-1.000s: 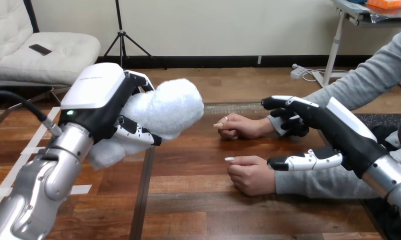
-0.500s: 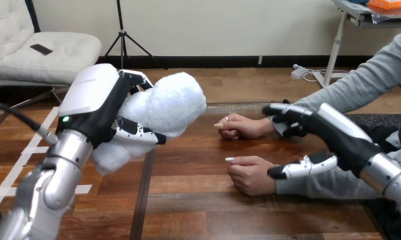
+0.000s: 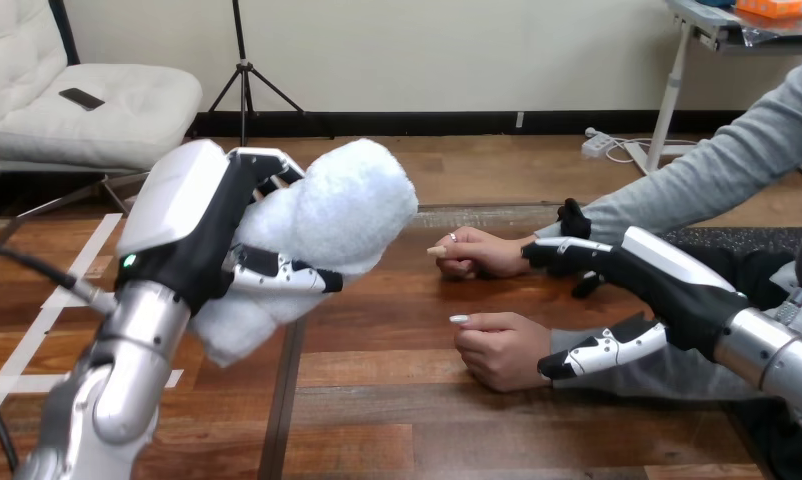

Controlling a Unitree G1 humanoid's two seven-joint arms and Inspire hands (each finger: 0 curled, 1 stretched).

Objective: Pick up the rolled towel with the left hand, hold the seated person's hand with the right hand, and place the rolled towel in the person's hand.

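Two robot hands reach over a wooden bench [image 3: 397, 400]. At left, the left hand [image 3: 192, 225] holds a white rolled towel [image 3: 327, 215] raised above the bench, fingers [image 3: 277, 275] clamped around it. Mid-right, the person's farther hand [image 3: 482, 250] and nearer hand [image 3: 502, 345] rest on the bench; the right hand [image 3: 667, 280], fingers and thumb spread apart, sits at the farther hand's wrist.

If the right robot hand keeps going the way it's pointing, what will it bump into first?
Most likely the person's farther hand, near the wrist: the right robot hand points left straight at it and looks very close. Depth is unclear, so they may be touching.
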